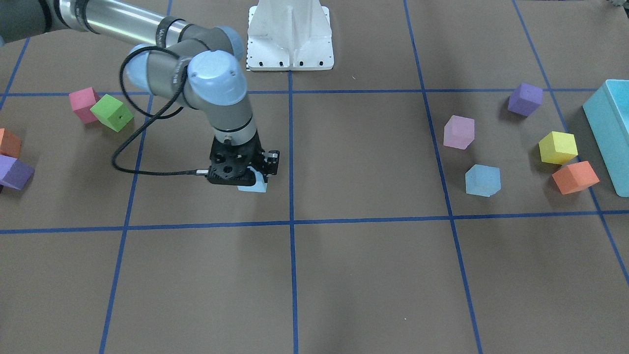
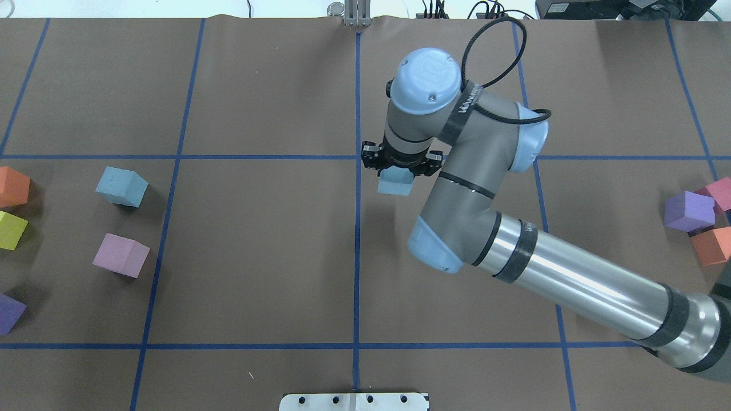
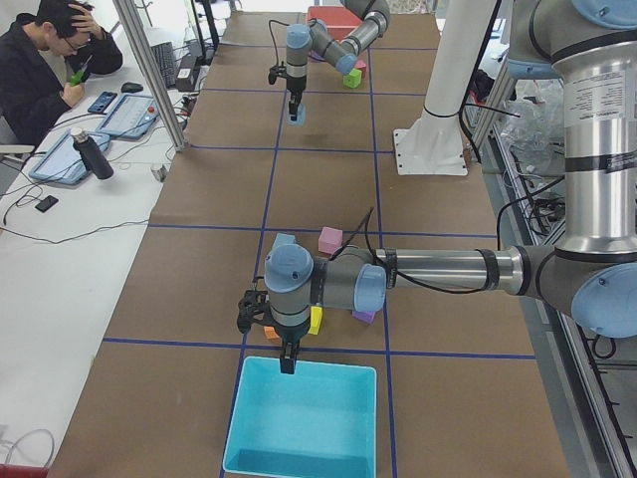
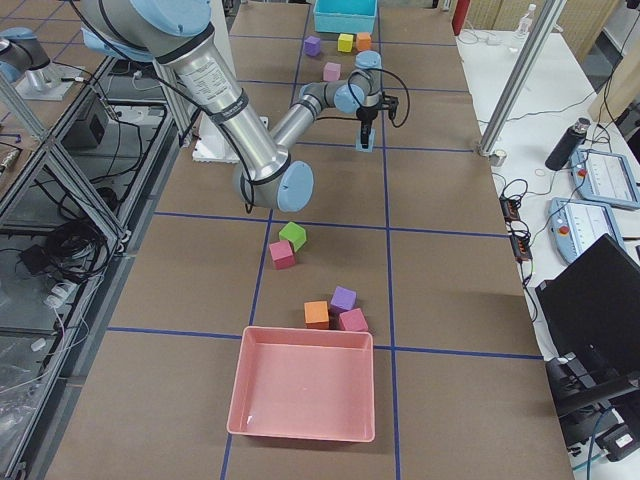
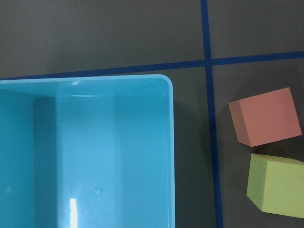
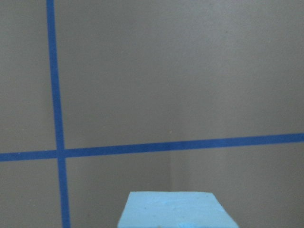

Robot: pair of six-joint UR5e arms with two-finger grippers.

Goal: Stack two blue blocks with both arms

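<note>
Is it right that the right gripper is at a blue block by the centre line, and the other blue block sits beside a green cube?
No. The loose blue block sits beside a pink cube, not a green one, as the overhead view shows. The rest holds: the right gripper is at the second blue block by the centre line.

I work in a robotics lab: a paper-covered table gridded with blue tape, metal frame posts, and an operator beside control tablets.

Silver-grey arm, pale-blue caps, black cable
</note>
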